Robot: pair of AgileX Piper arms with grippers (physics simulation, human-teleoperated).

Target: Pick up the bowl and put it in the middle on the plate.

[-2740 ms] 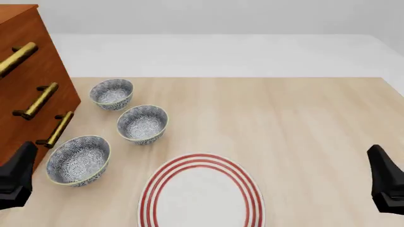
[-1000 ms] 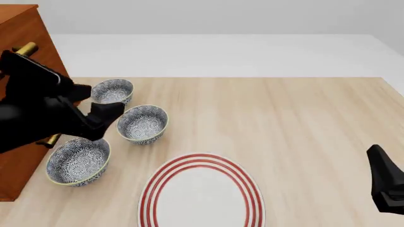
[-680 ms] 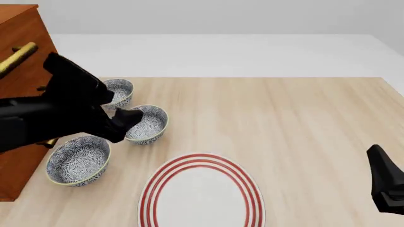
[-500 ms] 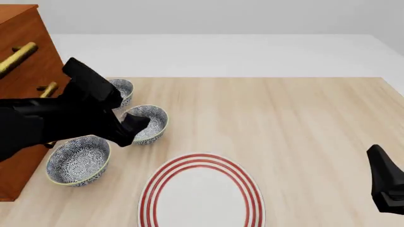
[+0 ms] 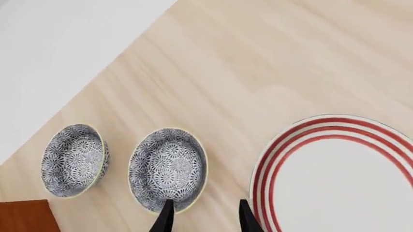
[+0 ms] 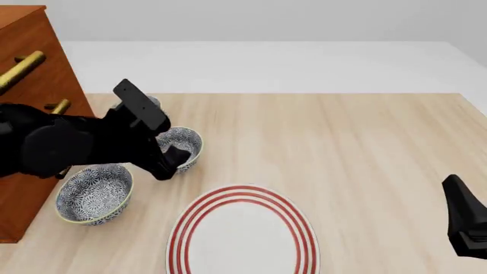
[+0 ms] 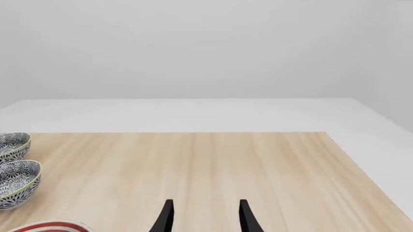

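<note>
At the far left of the front view, a wooden cabinet with brass handles is standing at the table's edge, and my left arm is reaching in across its front. Three patterned bowls are sitting on the table beside it. The nearest bowl is lying just below my arm, in full view; the far bowl is mostly hidden behind my arm in the front view but is showing whole in the left wrist view.

My left gripper is hovering over the near edge of the middle bowl — the bowl I take to be the task's (all three look alike). Its fingers are standing apart, gripping nothing; in the wrist view one tip is overlapping the bowl's rim while the other is lying over bare wood between the bowl and the plate. Whether a tip is touching the rim, I cannot tell.

The plate — white with red rings — is lying flat near the table's front edge, just right of the bowls and apart from them.

At the far right, my right gripper is hanging low over bare table, well apart from everything, its fingers spread and holding nothing.
</note>
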